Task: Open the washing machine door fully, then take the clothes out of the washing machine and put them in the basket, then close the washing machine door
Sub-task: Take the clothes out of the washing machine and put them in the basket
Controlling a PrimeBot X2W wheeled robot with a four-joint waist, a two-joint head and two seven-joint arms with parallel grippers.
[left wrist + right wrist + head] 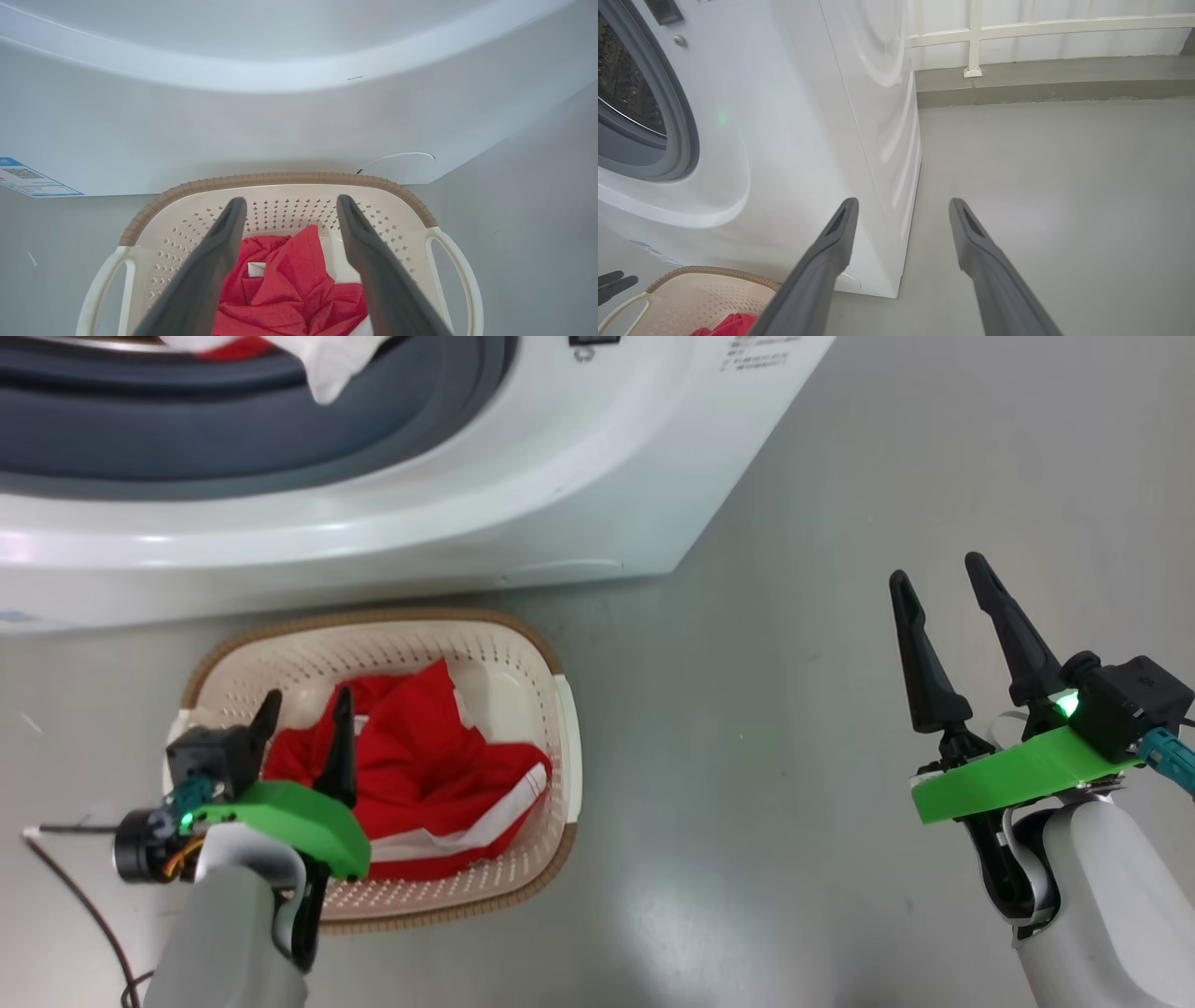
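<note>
Two lots of clothes are showing. At the left, the left gripper is hovering over the basket with its fingers spread wide, holding nothing. Beneath it, the red garment with white stripes is lying crumpled in the basket, which is standing on the floor just in front of the washing machine. Above, at the machine's mouth, a white cloth is hanging over the grey gasket with a scrap of red fabric beside it; these pieces are waiting to be taken out.

Handling: the cloth is looking light, soft and limp, so it is likely to sag and trail when lifted. Pinching a bunched thickness at the hanging fold, rather than a single edge, is advisable. Snagging on the gasket lip is the risk.

At the far right, the right gripper is hanging above the floor, fingers spread apart and empty.
</note>
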